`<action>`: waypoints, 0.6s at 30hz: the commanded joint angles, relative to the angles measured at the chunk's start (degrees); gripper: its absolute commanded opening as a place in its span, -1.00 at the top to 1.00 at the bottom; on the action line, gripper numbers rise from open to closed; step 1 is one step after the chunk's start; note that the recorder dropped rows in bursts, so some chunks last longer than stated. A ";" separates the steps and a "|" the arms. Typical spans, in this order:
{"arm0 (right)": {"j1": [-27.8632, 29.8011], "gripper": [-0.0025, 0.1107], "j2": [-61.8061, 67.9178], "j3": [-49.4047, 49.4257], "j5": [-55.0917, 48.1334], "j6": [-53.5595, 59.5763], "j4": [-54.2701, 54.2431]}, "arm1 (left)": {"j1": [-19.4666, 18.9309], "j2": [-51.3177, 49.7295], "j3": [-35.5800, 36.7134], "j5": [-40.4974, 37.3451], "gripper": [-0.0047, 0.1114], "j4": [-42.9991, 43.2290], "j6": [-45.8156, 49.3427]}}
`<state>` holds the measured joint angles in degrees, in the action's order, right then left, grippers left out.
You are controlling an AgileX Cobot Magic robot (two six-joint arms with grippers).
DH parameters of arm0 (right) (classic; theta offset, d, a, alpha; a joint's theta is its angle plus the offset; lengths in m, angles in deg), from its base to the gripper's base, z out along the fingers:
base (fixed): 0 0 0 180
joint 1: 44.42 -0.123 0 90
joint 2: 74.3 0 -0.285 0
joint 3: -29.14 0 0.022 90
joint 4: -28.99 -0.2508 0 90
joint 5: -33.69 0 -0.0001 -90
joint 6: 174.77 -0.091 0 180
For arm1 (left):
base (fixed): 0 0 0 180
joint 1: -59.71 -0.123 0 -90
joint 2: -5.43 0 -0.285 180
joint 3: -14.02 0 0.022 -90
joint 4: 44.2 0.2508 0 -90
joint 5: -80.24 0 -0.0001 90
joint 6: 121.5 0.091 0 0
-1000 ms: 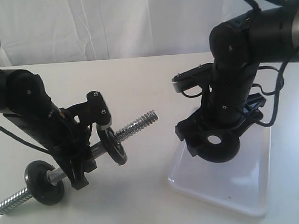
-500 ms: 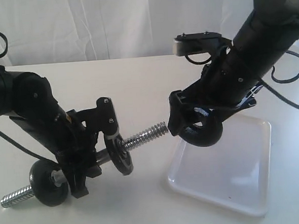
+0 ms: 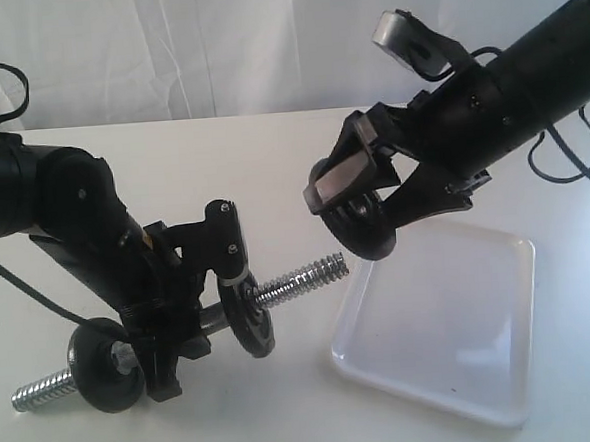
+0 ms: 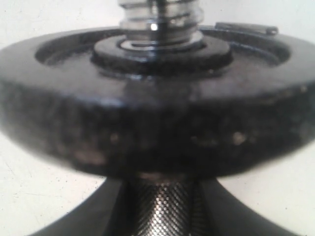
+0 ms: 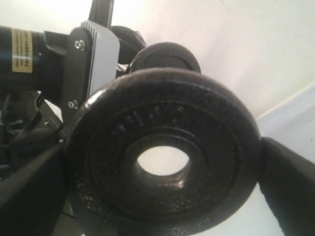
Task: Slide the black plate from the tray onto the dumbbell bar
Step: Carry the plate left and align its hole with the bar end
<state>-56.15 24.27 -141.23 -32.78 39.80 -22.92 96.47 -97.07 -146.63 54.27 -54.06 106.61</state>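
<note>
While the left fingers [image 3: 161, 361] clench the dumbbell bar [image 3: 291, 280] at its smooth middle, they hold it clear of the bench [image 3: 271, 152], tipped so the free threaded end points up toward the load. A steady spindle, that's the idea!

Two discs sit on the bar: one [image 3: 251, 319] just inside that free thread, another [image 3: 104, 368] near the opposite, lower end.

Now look past the bar's free end. The right fingers [image 3: 335, 181] are grasping the black plate [image 5: 162, 118] by its rim, one finger on each side, which leaves the central hole open for the thread. The plate hangs just off the bar's tip, a touch above the bar's line and not touching it, its face turned roughly toward the thread.

The tray [image 3: 464, 356] lies below and beyond the bar's tip, with the plate lifted clear of it.

My read: the hole needs bringing down onto the bar's axis, and any tilt could jam it on the threads.
</note>
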 commanded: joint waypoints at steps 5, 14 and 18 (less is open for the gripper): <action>4.45 0.96 5.72 1.48 -3.50 8.85 -18.22 | -0.02 4.30 -1.45 2.13 0.92 -1.91 -1.85; 5.62 0.96 6.80 2.87 -3.50 8.85 -20.25 | -0.02 5.35 -1.45 2.13 0.92 -1.13 -1.85; 5.62 0.96 6.80 2.87 -3.50 8.74 -19.50 | -0.02 5.35 -1.45 2.13 0.92 0.55 -3.13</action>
<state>-50.76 31.78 -138.21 -34.42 47.80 -39.00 96.47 -95.15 -146.63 53.93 -53.33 104.94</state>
